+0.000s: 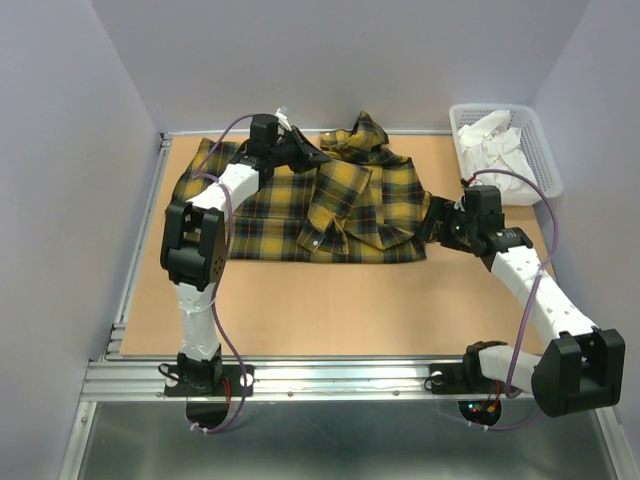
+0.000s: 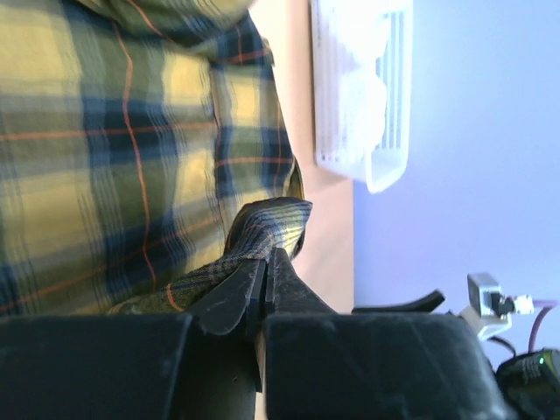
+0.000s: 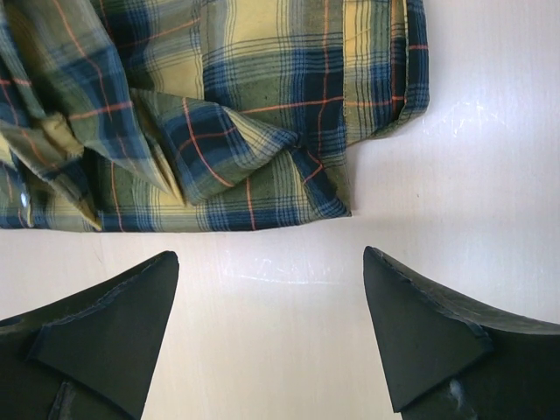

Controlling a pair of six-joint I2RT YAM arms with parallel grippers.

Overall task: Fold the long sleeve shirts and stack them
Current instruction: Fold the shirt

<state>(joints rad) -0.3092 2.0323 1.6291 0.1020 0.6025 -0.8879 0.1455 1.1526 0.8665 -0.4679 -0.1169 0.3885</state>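
Observation:
A yellow and dark plaid long sleeve shirt (image 1: 290, 205) lies spread across the back half of the board, with a sleeve folded in over its middle and cloth bunched at the back. My left gripper (image 1: 305, 152) is at the shirt's back edge near the bunched cloth. In the left wrist view its fingers (image 2: 229, 293) are pressed together with a fold of plaid cloth (image 2: 267, 223) at their tips. My right gripper (image 1: 432, 222) hovers just off the shirt's right end. It is open over bare board (image 3: 271, 262), with a corner of the shirt right in front of it.
A white slatted basket (image 1: 545, 165) holding white cloth stands at the back right corner, also visible in the left wrist view (image 2: 385, 166). The brown board (image 1: 320, 310) ends at a metal rail along the near edge. Grey walls close in the left, back and right.

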